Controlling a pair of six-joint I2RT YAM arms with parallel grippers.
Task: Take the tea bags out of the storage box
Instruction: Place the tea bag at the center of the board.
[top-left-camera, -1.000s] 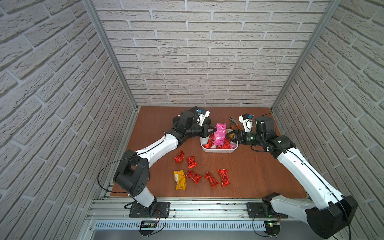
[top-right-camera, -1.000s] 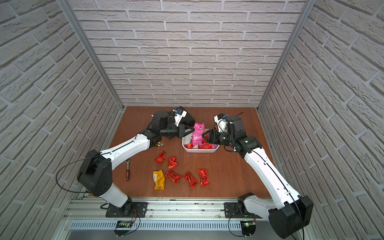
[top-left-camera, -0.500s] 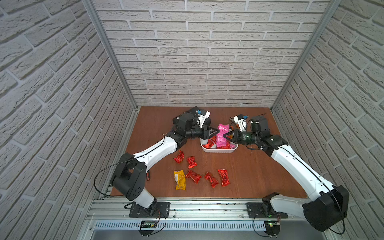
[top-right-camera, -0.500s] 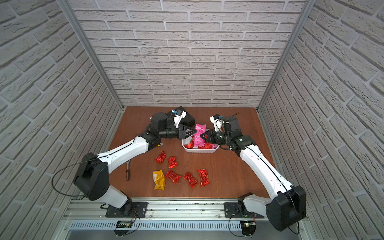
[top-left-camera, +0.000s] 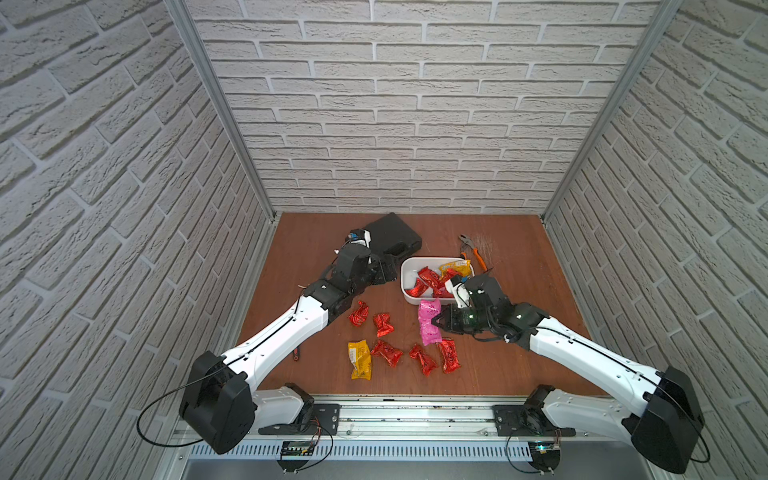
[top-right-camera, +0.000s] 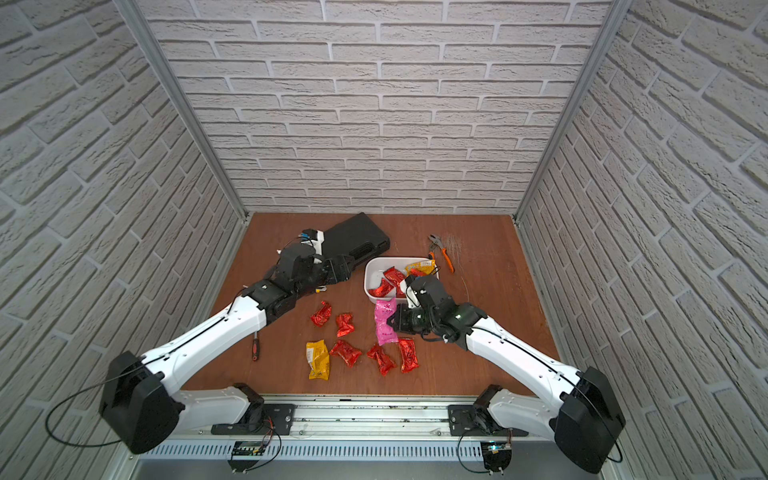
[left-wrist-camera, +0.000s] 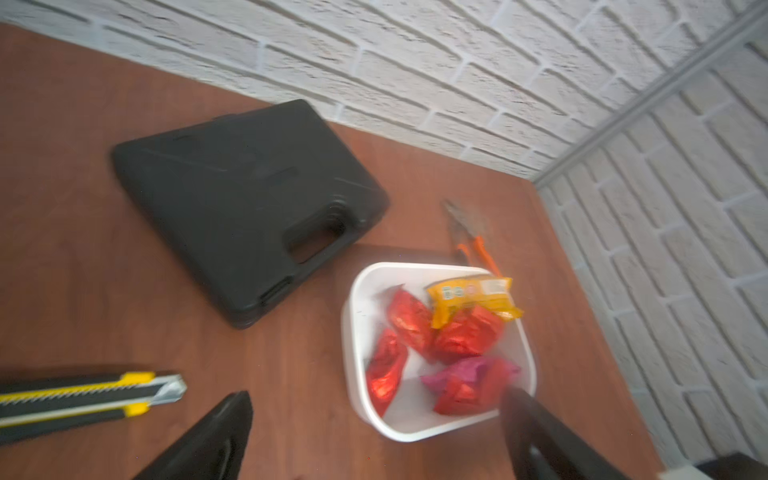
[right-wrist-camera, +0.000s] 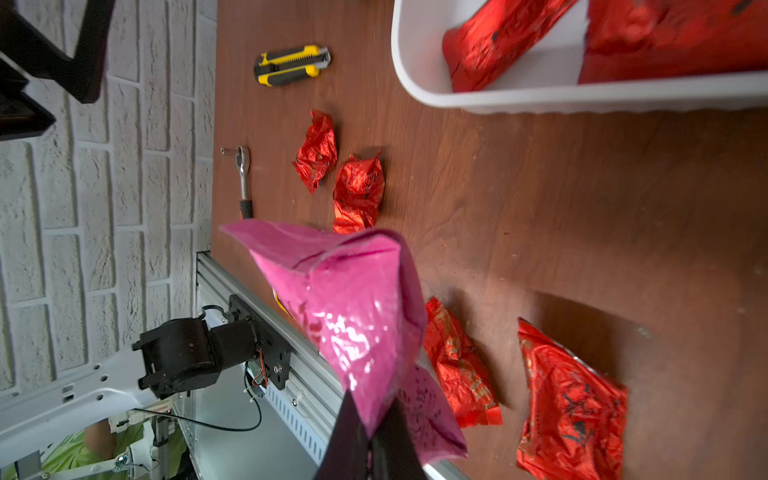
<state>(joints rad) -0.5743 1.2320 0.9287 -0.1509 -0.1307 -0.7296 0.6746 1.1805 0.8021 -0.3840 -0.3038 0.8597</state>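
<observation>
worktop (top-left-camera: 508, 357): reddish-brown wood board, scuffed near the back. white brick-pattern walls (top-left-camera: 395, 124) close it in on three sides, with grey metal posts (top-left-camera: 224, 116) in the corners and a metal rail (top-left-camera: 415, 409) along the front.

storage box (top-left-camera: 404, 278): white tub with rounded corners, flat on the worktop. its long axis runs side to side, parallel to the back wall. it holds several red tea bags (top-left-camera: 428, 276), a yellow tea bag (top-left-camera: 456, 268) against its back right corner, and one pink packet (left-wrist-camera: 465, 374).

pink tea bag (top-left-camera: 429, 322): out of the box, just in front of its near wall. the right hand (top-left-camera: 436, 323) is clamped on one edge of it. long axis points from the box towards the rail.

left hand (left-wrist-camera: 378, 392): just left of the box, fingers spread wide, holding nothing.

loose in front of the box: five red foil packets (top-left-camera: 386, 353) and one yellow packet (top-left-camera: 360, 359).

sundries: black case (top-left-camera: 392, 237) behind and left of the box; orange-handled pliers (top-left-camera: 473, 251) behind its right end; utility knife (left-wrist-camera: 83, 395) to its left.
</observation>
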